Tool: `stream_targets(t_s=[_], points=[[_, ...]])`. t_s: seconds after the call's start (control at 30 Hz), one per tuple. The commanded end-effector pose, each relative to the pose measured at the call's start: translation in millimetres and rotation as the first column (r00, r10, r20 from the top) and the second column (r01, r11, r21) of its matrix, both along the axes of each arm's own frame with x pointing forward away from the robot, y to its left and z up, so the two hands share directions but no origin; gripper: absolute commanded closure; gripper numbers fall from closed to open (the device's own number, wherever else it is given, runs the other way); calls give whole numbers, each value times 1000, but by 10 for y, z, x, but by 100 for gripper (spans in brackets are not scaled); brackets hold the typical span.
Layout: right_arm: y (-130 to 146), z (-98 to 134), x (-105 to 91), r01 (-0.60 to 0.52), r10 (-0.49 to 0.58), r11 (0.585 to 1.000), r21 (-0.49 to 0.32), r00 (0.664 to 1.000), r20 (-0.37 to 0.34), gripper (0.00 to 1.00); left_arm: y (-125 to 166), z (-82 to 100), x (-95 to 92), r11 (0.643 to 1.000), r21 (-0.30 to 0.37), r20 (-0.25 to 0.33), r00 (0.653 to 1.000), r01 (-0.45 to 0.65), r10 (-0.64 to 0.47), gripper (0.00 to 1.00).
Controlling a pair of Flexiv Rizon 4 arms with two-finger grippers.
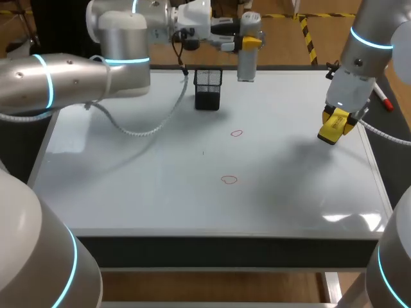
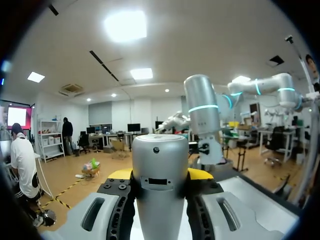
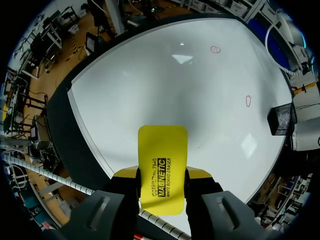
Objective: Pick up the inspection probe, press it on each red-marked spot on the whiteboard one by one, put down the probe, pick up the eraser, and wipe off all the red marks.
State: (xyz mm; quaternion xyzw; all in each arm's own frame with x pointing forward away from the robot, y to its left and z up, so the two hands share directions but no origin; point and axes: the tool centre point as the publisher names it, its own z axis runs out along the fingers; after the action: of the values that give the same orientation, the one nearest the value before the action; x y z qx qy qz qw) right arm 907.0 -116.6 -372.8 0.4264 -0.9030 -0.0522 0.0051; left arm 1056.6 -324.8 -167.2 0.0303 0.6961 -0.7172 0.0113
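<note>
Eraser (image 3: 162, 160) is a flat, bright yellow slab with rounded corners and black print on its face. The right pincer (image 3: 162, 175) is clenched on it, one finger on each long edge, near its rear end. Most of its length juts out ahead of the fingers. It hangs above the whiteboard (image 1: 160, 179), not touching it.

It is probably light and stiff, with a hard shell that could slide between smooth pads. With so much overhang, pressing the front end down would likely lever it in the grip. A hold nearer the middle of the long edges would resist that twist better. Wiping needs the broad face flat on the board, and the pad side is not visible.

Two small red rings lie well ahead of the right pincer. One mark (image 3: 248, 100) is close to a black mesh cup (image 3: 281, 120), and the other mark (image 3: 215, 49) is further out.

The probe (image 2: 160, 150) is a smooth silver-grey cylinder with a domed top. It stands upright, clasped around its body between the left pincer's (image 2: 160, 175) fingers. It looks rigid, somewhat heavier and slick, so a firm squeeze low on the barrel seems wise. Whether its foot rests on the board cannot be told.
</note>
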Motion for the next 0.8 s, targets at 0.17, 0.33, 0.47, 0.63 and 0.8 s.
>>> stream_targets(t_s=[0.17, 0.33, 0.47, 0.63, 0.8], points=[[-3, 5, 6, -2, 2, 1000, -4, 1000, -1, 100, -200, -83, 402, 999, 20, -21, 999, 46, -46, 100], [-3, 5, 6, -2, 2, 1000, -4, 1000, -1, 100, -207, -160, 496, 999, 24, -41, 999, 24, -23, 100], [-3, 5, 6, -2, 2, 1000, -4, 1000, -1, 100, -200, -178, 512, 999, 26, -45, 999, 22, -21, 100], [-3, 5, 6, -2, 2, 1000, -4, 1000, -1, 100, -200, -178, 512, 999, 26, -45, 999, 22, -21, 100], [-3, 5, 6, -2, 2, 1000, -4, 1000, -1, 100, -200, -178, 512, 999, 26, -45, 999, 22, -21, 100]])
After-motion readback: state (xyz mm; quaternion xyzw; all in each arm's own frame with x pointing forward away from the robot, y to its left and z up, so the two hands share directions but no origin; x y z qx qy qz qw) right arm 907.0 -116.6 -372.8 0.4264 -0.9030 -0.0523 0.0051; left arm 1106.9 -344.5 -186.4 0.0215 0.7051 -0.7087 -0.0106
